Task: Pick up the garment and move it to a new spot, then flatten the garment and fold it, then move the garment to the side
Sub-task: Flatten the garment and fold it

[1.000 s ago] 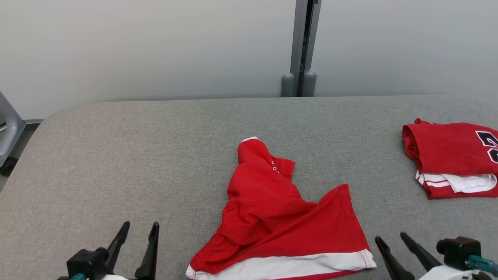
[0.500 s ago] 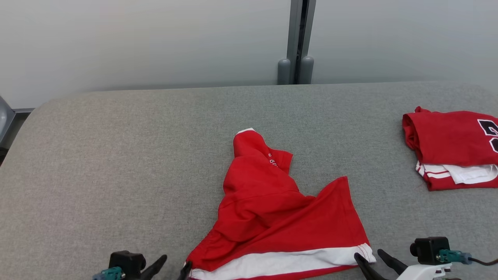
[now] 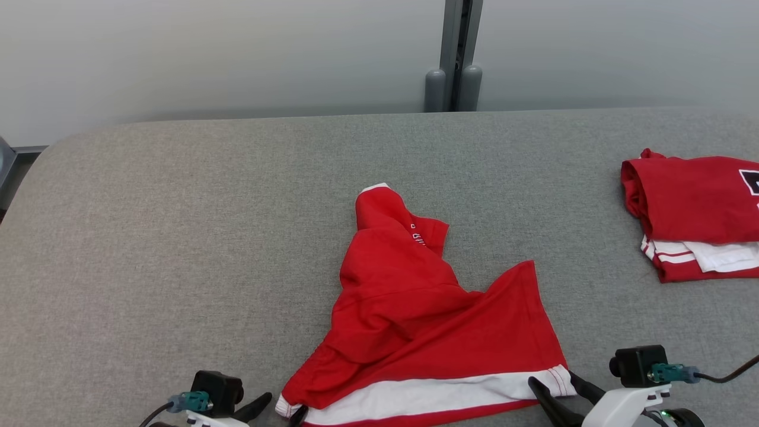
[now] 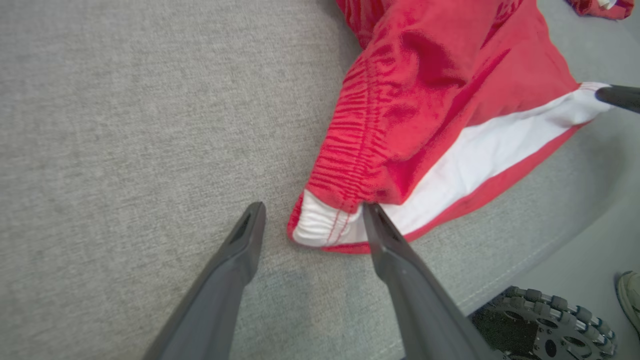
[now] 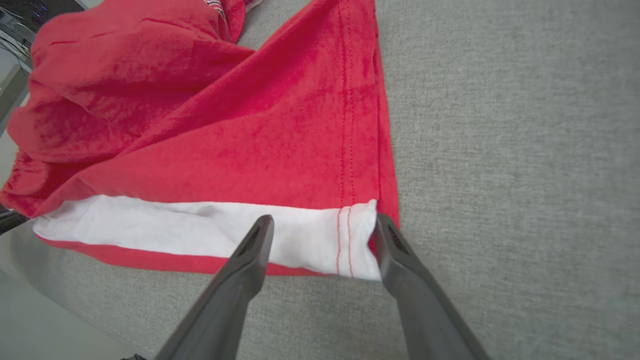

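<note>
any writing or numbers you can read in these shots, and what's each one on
Small white lettering on the crumpled red garment, near its upper fold: too small and creased to read.
Black numeral with a white edge on the folded red garment at the right: cut off by the edge of the head view, cannot be read.
No text here is clear enough to quote.

garment [image 3: 415,308]: red, broad white band along the hem, red double stitching across the white corners. table [image 3: 178,225]: grey, fine woven texture. folded shirt [image 3: 688,201]: red, white trim, black print edged white. left gripper [image 4: 312,209], right gripper [image 5: 323,220]: dark grey.
</note>
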You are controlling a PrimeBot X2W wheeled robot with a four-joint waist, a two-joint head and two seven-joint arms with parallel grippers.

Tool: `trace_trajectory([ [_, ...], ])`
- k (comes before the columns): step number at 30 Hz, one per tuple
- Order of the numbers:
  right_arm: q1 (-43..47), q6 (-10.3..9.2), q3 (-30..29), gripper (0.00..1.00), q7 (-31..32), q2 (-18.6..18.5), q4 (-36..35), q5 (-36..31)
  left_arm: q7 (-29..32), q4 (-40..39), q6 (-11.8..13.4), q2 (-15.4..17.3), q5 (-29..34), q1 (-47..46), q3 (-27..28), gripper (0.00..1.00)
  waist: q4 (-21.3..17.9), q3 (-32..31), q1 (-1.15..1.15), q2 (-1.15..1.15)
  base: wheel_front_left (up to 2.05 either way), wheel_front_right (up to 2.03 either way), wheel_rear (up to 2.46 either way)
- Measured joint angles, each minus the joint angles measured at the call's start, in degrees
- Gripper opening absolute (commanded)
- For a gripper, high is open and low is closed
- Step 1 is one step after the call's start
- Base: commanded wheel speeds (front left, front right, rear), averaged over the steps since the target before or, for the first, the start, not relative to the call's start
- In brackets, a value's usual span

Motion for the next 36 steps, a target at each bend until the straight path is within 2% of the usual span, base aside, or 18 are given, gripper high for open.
trace_trajectory([
  [1, -0.17, 0.0, 0.13, 0.96, 0.22, 0.02, -0.01, 0.01, -0.04, 0.19, 0.0, 0.29, -0.37, -0.3, -0.42, 1.0, -0.05, 0.11, 0.0, 0.0, 0.0, 0.0, 0.0],
  [2, -0.2, 0.0, 0.3, 0.86, 0.36, 0.03, 0.03, 0.11, -0.11, 0.43, 0.0, 0.47, -0.63, -0.43, -0.85, 1.0, -0.08, 0.22, 0.0, 0.0, 0.0, 0.0, 0.0],
  [3, -0.2, 0.0, 0.37, 0.71, 0.44, 0.05, 0.1, 0.16, -0.22, 0.68, 0.0, 0.62, -0.96, -0.49, -1.15, 1.0, -0.1, 0.31, 0.0, 0.0, 0.0, 0.0, 0.0],
  [4, -0.2, 0.0, 0.43, 0.48, 0.45, 0.04, 0.15, 0.18, -0.47, 0.83, 0.0, 0.76, -1.15, -0.62, -1.49, 1.0, -0.12, 0.39, 0.0, 0.0, 0.0, 0.0, 0.0],
  [5, -0.23, 0.0, 0.44, 0.39, 0.64, 0.04, 0.23, 0.23, -0.63, 0.94, 0.0, 0.96, -1.45, -0.96, -1.89, 0.88, -0.14, 0.44, 0.0, 0.0, 0.0, 0.0, 0.0],
  [6, -0.23, 0.0, 0.44, 0.34, 0.86, 0.04, 0.34, 0.34, -0.83, 0.92, 0.0, 1.16, -1.65, -1.31, -2.32, 0.78, -0.14, 0.48, 0.0, 0.0, 0.0, 0.0, 0.0],
  [7, -0.23, 0.0, 0.46, 0.0, 0.86, 0.04, 0.43, 0.37, -1.2, 0.89, 0.0, 1.34, -2.12, -1.52, -2.78, 0.4, -0.13, 0.49, 0.0, 0.0, 0.0, 0.0, 0.0],
  [8, -0.24, 0.0, 0.45, 0.0, 0.87, 0.03, 0.46, 0.4, -1.31, 0.92, 0.0, 1.54, -2.61, -1.58, -3.24, 0.4, -0.12, 0.49, 0.0, 0.0, 0.0, 0.0, 0.0],
  [9, -0.24, 0.0, 0.45, 0.0, 0.88, 0.03, 0.51, 0.52, -1.55, 0.93, 0.0, 1.8, -3.01, -1.6, -3.78, 0.12, -0.12, 0.49, 0.0, 0.0, 0.0, 0.0, 0.0],
  [10, -0.24, 0.0, 0.46, 0.0, 0.9, 0.03, 0.53, 0.55, -1.8, 0.94, 0.0, 2.04, -3.33, -1.64, -4.26, 0.0, -0.12, 0.47, 0.0, 0.0, 0.0, 0.0, 0.0],
  [19, -0.8, 0.0, 0.08, 0.0, -1.57, -0.22, -0.51, 0.76, -4.41, 0.18, 0.0, 4.13, -5.56, -2.47, -5.98, 0.0, 0.03, -0.18, 0.0, 0.0, 0.0, 0.0, 0.0],
  [23, -0.84, 0.0, -0.31, 0.0, -2.85, 0.63, -4.38, 6.25, -4.98, -2.65, 0.0, 4.45, -7.42, -2.54, -6.13, 0.0, 0.18, -0.51, 0.0, 0.0, 0.0, 0.0, 0.0],
  [26, -1.49, -0.01, -1.0, 0.0, -3.28, -0.89, -7.81, 9.15, -4.61, -5.53, 0.0, 6.14, -8.17, -3.03, -5.79, 0.0, 0.03, -0.76, 0.0, 0.0, 0.0, 0.0, 0.0],
  [32, -5.42, 0.0, -2.04, 0.0, -3.96, -4.01, -11.57, 11.48, -1.01, -12.27, -0.02, 10.14, -9.99, -7.33, -4.48, 0.0, -0.17, -0.12, 0.0, 0.0, 0.0, 0.0, 0.0],
  [36, -11.2, 0.0, -2.41, 0.0, -5.84, -4.89, -12.05, 13.0, 3.2, -14.72, -0.02, 12.8, -11.44, -14.26, -3.57, 0.0, -0.22, 1.77, 0.0, 0.0, 0.0, 0.0, 0.0],
])
